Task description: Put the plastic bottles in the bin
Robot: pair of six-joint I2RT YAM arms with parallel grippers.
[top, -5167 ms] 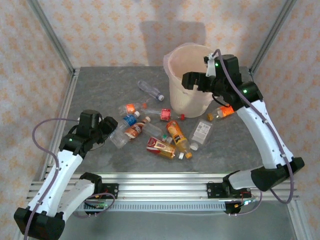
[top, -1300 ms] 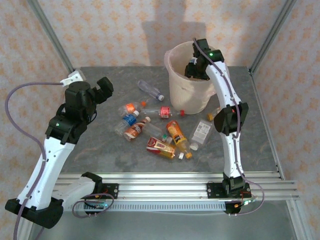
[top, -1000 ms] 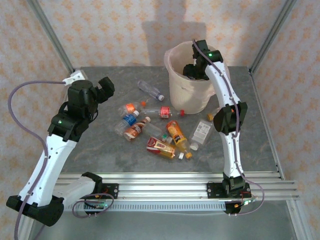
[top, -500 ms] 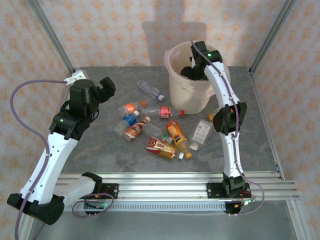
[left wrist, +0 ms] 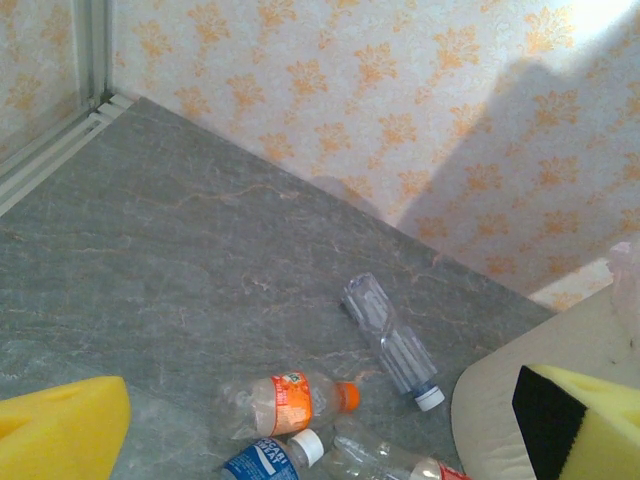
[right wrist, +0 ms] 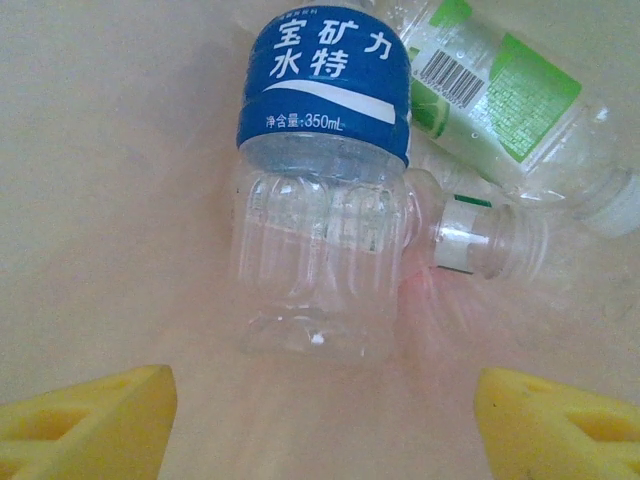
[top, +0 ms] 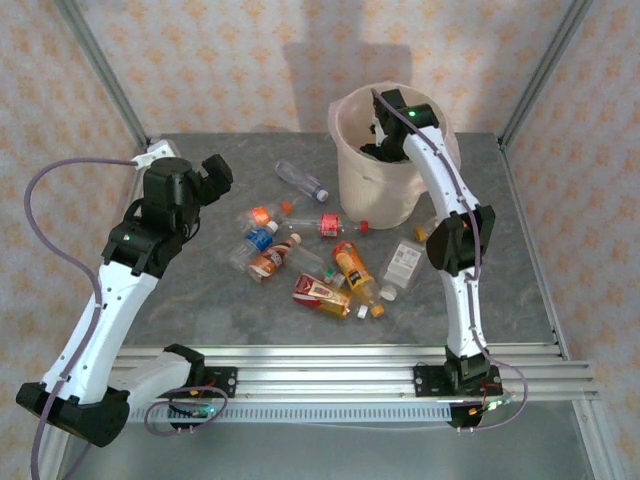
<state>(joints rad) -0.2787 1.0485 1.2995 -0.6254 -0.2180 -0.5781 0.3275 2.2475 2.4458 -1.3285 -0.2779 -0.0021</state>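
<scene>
- The right gripper hangs inside the bin, which stands at the far right of the table. Its jaws are apart and nothing sits between them.
- In the right wrist view its yellow pads sit at either side of the bin's floor. A blue-label bottle lies just beyond them, free of the fingers.
- A green-label bottle and a third bottle, clear with a bare neck, lie piled against it.
- The left gripper hovers over the far left of the table, spread wide and empty.
- Its wrist view looks down on a clear bottle lying near the bin wall. An orange-label bottle and a white-capped bottle lie nearer.
- More bottles lie loose on the table between the arms, left of and nearer than the bin. Among them are an orange bottle, a red-label bottle and a flat bottle.
</scene>
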